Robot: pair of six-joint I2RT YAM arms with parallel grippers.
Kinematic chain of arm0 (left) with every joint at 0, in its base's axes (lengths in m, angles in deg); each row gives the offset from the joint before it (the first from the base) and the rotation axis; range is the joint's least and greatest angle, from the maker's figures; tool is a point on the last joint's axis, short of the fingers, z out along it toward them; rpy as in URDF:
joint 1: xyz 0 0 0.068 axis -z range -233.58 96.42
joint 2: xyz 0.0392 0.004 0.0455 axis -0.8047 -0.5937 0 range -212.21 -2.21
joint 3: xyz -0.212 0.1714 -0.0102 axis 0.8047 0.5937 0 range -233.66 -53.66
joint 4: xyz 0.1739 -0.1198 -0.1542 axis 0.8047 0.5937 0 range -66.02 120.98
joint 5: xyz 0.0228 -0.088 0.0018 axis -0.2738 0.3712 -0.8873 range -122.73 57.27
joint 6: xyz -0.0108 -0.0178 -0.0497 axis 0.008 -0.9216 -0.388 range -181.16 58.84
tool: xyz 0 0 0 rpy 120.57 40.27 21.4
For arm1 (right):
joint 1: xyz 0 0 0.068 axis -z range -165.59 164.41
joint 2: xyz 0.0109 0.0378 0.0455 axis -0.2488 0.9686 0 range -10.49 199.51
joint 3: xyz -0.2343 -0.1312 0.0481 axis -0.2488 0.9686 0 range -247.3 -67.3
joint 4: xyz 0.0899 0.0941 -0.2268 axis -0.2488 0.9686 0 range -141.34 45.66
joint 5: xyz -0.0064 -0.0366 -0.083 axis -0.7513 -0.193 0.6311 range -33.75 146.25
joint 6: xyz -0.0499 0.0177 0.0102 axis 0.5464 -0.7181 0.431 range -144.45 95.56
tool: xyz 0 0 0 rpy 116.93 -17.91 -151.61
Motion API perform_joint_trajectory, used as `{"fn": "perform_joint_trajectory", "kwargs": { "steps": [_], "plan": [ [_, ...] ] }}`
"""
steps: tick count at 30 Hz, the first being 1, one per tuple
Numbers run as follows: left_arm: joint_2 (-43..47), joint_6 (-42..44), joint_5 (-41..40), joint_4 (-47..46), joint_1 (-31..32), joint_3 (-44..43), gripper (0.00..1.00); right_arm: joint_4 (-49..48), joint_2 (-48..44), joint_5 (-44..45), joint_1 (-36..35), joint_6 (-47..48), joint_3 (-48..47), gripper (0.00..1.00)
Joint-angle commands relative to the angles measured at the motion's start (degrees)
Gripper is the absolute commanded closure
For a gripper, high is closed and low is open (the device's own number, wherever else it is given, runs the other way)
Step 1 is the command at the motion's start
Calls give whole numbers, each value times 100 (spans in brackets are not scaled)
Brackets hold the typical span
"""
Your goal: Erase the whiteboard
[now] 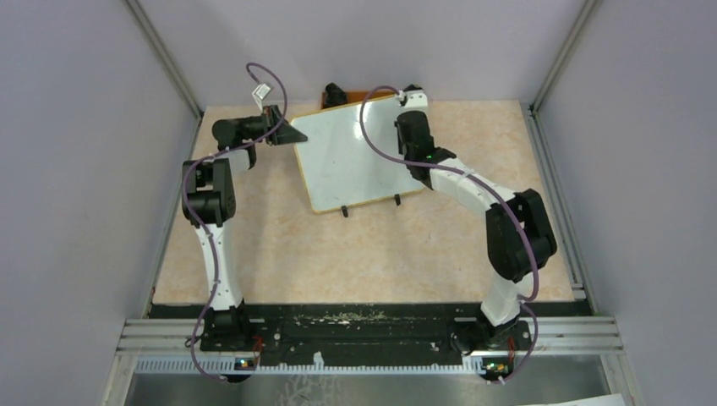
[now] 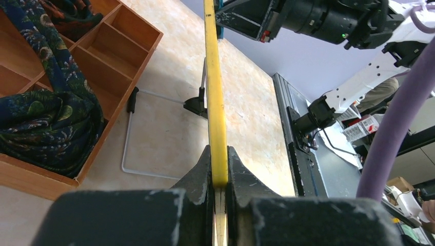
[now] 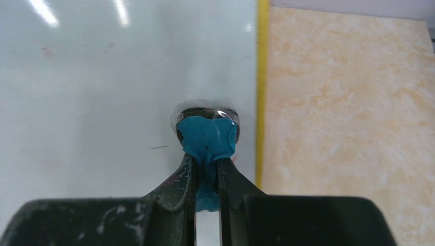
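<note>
Left gripper (image 2: 219, 163) is clenched on the yellow edge of the whiteboard (image 1: 355, 156), while right gripper (image 3: 206, 165) pinches a blue wad (image 3: 208, 136) against its white face.

Bare tabletop (image 1: 338, 254) on whiteboard's (image 1: 355, 161) near side, wooden tray (image 2: 115, 66) with cloth (image 2: 46, 118) close behind it

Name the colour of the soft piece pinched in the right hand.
The piece is blue, clearest in the right wrist view.

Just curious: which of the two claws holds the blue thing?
The right gripper, pinching the blue pad at the whiteboard; the left gripper only clamps the board's yellow edge.
</note>
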Motion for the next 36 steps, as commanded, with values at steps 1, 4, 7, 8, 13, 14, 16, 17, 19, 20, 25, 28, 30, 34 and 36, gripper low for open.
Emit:
{"fn": "perform_joint_trajectory", "kwargs": {
  "steps": [1,4,7,8,13,14,16,17,19,20,25,28,30,34,36],
  "plan": [
    [162,-73,1665,-1336,33,127,100,23,345,-144,-566,185,-787,100],
    [188,-51,1664,-1336,30,161,100,109,480,-122,-665,231,-1093,100],
    [197,-43,1666,-1336,29,195,100,182,580,31,-690,309,-1283,100],
    [197,-35,1664,-1336,29,196,100,194,600,119,-687,362,-1312,100],
    [193,-23,1664,-1336,33,191,100,231,668,446,-582,596,-1351,100],
    [183,-22,1664,-1336,29,202,100,255,661,486,-535,599,-1337,100],
    [197,-16,1664,-1336,29,208,100,241,608,532,-416,577,-1250,100],
    [197,-6,1664,-1337,23,208,100,238,572,539,-352,556,-1199,100],
    [206,-3,1664,-1336,24,217,100,214,480,524,-196,528,-1066,100],
    [201,-8,1664,-1336,16,211,100,213,432,494,-108,503,-1004,100],
    [201,-10,1665,-1337,7,196,100,154,179,417,249,444,-646,100],
    [198,-8,1664,-1336,3,197,100,103,68,403,368,416,-452,100],
    [205,-16,1664,-1336,4,204,100,80,1,330,411,335,-345,100],
    [198,-26,1664,-1336,5,197,100,34,-87,-26,363,139,-186,100],
    [197,-19,1664,-1336,5,210,100,-58,-125,-42,231,121,-81,100]
  ]
}}
